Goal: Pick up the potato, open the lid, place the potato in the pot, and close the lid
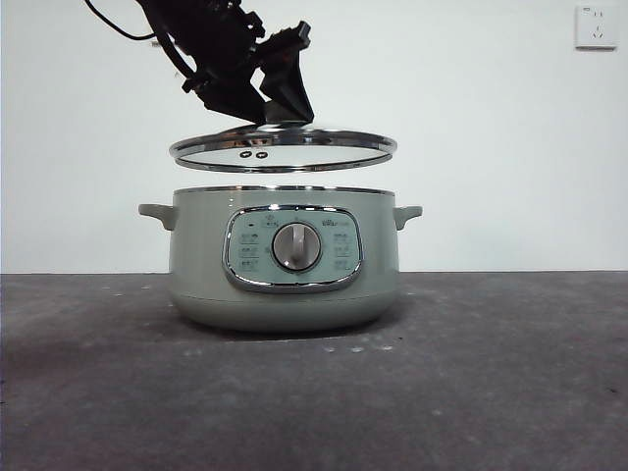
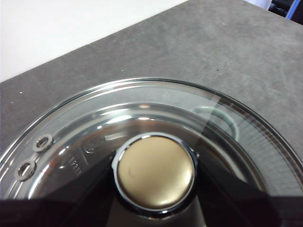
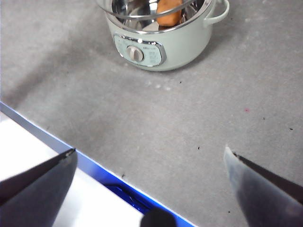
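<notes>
The glass lid (image 1: 285, 149) hangs a little above the sage-green pot (image 1: 285, 285), nearly level and apart from its rim. My left gripper (image 1: 265, 106) reaches down from the upper left and is shut on the lid's knob (image 2: 156, 170), with a dark jaw on each side. In the right wrist view the orange-brown potato (image 3: 169, 13) lies inside the pot (image 3: 161, 47), under the lid's metal rim (image 3: 142, 18). My right gripper (image 3: 149, 150) is open and holds nothing, well away from the pot near the table's edge.
The pot stands mid-table on the grey surface (image 1: 491, 373), dial (image 1: 296, 245) facing the front camera. A blue-trimmed table edge (image 3: 94, 168) runs below the right gripper. A wall socket (image 1: 596, 26) sits at the upper right.
</notes>
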Robot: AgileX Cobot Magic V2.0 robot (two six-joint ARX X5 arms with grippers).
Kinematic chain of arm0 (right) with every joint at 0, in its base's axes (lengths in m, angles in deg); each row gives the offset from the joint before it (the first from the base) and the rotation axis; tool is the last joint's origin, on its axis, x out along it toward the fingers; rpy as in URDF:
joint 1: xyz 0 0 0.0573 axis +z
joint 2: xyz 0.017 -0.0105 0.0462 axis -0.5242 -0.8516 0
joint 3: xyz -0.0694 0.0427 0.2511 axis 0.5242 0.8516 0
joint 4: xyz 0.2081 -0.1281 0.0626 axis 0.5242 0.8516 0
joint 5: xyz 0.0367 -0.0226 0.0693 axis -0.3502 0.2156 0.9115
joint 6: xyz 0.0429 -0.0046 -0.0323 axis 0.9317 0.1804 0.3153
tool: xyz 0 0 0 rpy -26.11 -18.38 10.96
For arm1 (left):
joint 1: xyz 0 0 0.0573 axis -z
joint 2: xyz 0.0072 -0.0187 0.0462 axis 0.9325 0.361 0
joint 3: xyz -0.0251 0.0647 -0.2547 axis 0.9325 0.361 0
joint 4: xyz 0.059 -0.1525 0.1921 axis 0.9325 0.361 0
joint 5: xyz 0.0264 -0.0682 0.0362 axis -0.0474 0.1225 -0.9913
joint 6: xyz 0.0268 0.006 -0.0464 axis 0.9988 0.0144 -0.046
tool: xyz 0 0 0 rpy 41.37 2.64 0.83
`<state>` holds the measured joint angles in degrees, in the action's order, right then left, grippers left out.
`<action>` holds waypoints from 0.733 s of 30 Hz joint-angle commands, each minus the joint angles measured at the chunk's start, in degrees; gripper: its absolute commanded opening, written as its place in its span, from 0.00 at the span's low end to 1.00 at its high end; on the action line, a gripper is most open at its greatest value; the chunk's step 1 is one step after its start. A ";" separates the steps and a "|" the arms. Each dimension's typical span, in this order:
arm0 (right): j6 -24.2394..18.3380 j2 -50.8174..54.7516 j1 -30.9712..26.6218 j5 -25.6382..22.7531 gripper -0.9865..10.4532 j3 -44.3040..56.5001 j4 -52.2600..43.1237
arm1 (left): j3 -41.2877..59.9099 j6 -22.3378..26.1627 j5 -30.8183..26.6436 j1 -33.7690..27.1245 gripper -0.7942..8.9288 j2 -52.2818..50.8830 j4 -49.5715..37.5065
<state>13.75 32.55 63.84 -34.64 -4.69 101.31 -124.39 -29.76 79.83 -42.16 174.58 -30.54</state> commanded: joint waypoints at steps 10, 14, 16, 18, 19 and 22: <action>3.10 3.41 0.04 -0.39 0.55 0.74 1.38 | -0.72 0.63 -0.07 0.04 0.07 3.19 -4.33; 3.10 3.41 0.04 -0.39 0.55 0.74 1.38 | -0.72 0.66 -1.25 0.04 0.07 3.85 -3.91; 3.10 3.41 0.04 -0.42 0.55 0.74 1.38 | -0.72 0.66 -1.36 0.04 0.07 4.17 -3.89; 3.10 3.41 0.04 -0.42 0.55 0.74 1.38 | -0.72 0.66 -1.38 0.04 0.07 4.35 -3.61; 3.10 3.41 0.04 -0.42 0.55 0.74 1.38 | -0.72 0.68 -1.38 0.04 0.07 4.50 -3.58; 3.08 3.41 0.04 -0.42 0.55 0.74 1.38 | -0.72 0.68 -1.38 0.04 0.07 4.85 -3.63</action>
<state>16.24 35.65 63.84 -35.02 -4.54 101.31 -124.41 -29.41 78.12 -42.16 179.39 -31.96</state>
